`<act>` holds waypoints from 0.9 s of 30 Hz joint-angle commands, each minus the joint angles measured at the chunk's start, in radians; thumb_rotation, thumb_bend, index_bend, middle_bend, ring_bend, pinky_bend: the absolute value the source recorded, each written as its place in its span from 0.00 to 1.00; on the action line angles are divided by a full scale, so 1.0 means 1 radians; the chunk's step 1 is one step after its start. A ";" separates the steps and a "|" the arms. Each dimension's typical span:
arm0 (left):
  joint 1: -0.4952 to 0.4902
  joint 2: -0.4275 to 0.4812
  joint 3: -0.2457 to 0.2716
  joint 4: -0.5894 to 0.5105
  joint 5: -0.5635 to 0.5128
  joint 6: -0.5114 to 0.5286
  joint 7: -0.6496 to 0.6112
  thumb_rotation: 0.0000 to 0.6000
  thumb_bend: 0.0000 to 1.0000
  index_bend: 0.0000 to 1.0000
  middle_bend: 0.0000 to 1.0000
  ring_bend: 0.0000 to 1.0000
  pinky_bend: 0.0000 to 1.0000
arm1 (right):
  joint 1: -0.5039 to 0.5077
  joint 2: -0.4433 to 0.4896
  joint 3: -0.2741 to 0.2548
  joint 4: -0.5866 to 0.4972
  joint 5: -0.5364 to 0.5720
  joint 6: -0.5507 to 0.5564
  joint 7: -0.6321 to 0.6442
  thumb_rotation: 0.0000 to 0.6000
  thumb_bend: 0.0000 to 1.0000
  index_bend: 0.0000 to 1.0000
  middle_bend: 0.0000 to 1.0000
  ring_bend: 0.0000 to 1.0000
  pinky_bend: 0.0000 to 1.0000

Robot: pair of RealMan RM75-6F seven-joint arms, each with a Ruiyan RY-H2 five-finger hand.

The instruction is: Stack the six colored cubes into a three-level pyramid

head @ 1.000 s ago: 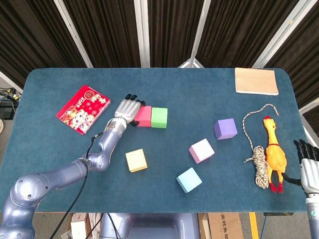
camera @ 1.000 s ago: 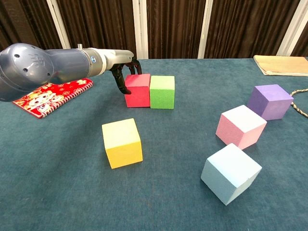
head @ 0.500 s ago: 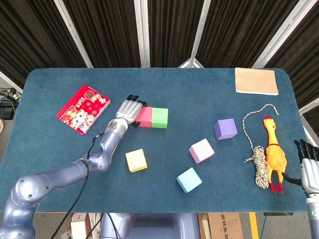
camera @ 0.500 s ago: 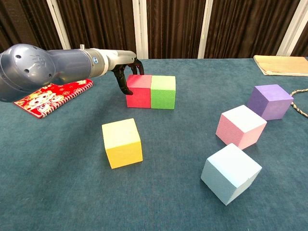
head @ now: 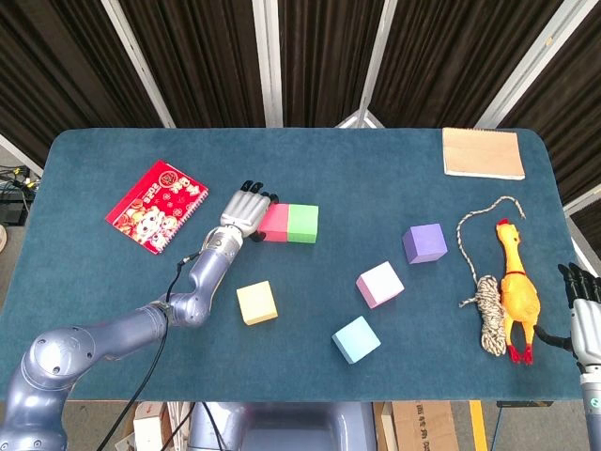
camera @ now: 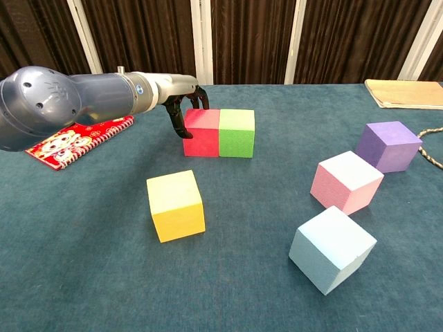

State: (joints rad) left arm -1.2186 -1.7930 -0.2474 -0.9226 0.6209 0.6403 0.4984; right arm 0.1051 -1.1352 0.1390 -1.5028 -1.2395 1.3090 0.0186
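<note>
A red cube (head: 274,223) and a green cube (head: 302,224) sit side by side and touching, left of the table's middle. My left hand (head: 242,211) grips the red cube with its thumb in front and its fingers behind; the green cube (camera: 237,133) is on the far side. A yellow cube (head: 256,303) lies nearer the front. Pink (head: 379,284), light blue (head: 356,339) and purple (head: 424,242) cubes are scattered to the right, each alone on the cloth. At the front right corner my right hand (head: 584,310) hangs with fingers straight, holding nothing.
A red patterned notebook (head: 157,206) lies at the left, just behind my left forearm. A tan notebook (head: 483,152) sits at the back right. A rubber chicken (head: 516,287) and a coiled rope (head: 488,301) lie near the right edge.
My left hand has slid a little to the right, and the red and green cubes have moved right with it, staying together. The right hand has not moved.
</note>
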 commanded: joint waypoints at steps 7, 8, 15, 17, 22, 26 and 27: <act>-0.001 -0.010 0.001 0.006 -0.002 0.009 0.009 1.00 0.34 0.23 0.24 0.06 0.00 | -0.002 0.003 -0.001 -0.002 -0.002 0.001 0.002 1.00 0.19 0.05 0.06 0.03 0.00; -0.001 -0.010 0.001 0.007 -0.002 0.010 0.011 1.00 0.34 0.23 0.23 0.06 0.00 | -0.002 0.003 -0.001 -0.002 -0.002 0.000 0.002 1.00 0.19 0.05 0.06 0.03 0.00; 0.001 -0.008 0.000 0.010 -0.004 0.017 0.019 1.00 0.32 0.18 0.17 0.02 0.00 | 0.000 0.001 -0.002 -0.002 -0.001 -0.002 -0.003 1.00 0.19 0.05 0.06 0.03 0.00; 0.001 -0.006 0.001 0.010 -0.009 0.021 0.027 1.00 0.32 0.17 0.15 0.02 0.00 | 0.000 0.001 -0.002 -0.002 0.000 -0.003 -0.004 1.00 0.19 0.05 0.06 0.03 0.00; 0.002 0.017 0.003 -0.016 -0.040 0.016 0.055 1.00 0.32 0.13 0.10 0.00 0.00 | 0.001 -0.001 -0.002 -0.001 0.002 -0.004 -0.009 1.00 0.19 0.05 0.06 0.03 0.00; -0.002 0.063 0.010 -0.073 -0.076 0.014 0.092 1.00 0.32 0.10 0.06 0.00 0.00 | 0.001 -0.002 -0.002 0.000 0.000 -0.002 -0.013 1.00 0.18 0.05 0.06 0.03 0.00; -0.003 0.083 0.011 -0.099 -0.086 0.019 0.103 1.00 0.32 0.09 0.06 0.00 0.00 | 0.002 -0.003 -0.002 0.001 0.000 -0.001 -0.013 1.00 0.19 0.05 0.06 0.03 0.00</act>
State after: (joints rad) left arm -1.2195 -1.7358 -0.2401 -0.9916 0.5532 0.6561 0.5824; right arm 0.1065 -1.1380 0.1373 -1.5019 -1.2392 1.3074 0.0058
